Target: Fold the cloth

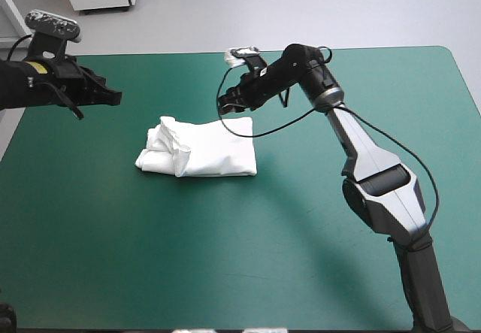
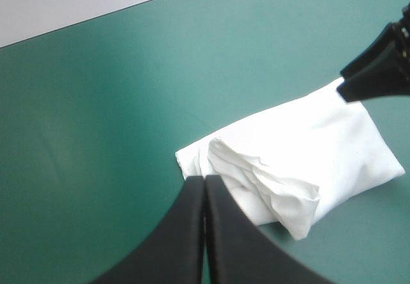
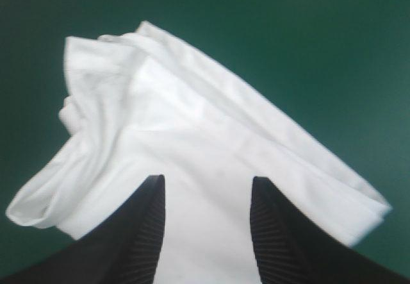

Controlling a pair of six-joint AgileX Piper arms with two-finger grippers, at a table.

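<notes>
T-shirt folded bundle on teal-green worktop; right end effector open, seemingly just above its edge; left end effector closed, well apart

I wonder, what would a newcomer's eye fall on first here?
The white T-shirt, a folded bundle near the middle of the teal-green table. The right pincer hangs open over its far corner; the left pincer, shut, is off to the table's left side.

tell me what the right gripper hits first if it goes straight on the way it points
Most likely the T-shirt: the folded bundle lies between and just ahead of the right gripper's open fingers. The remaining gap is unclear.
</notes>
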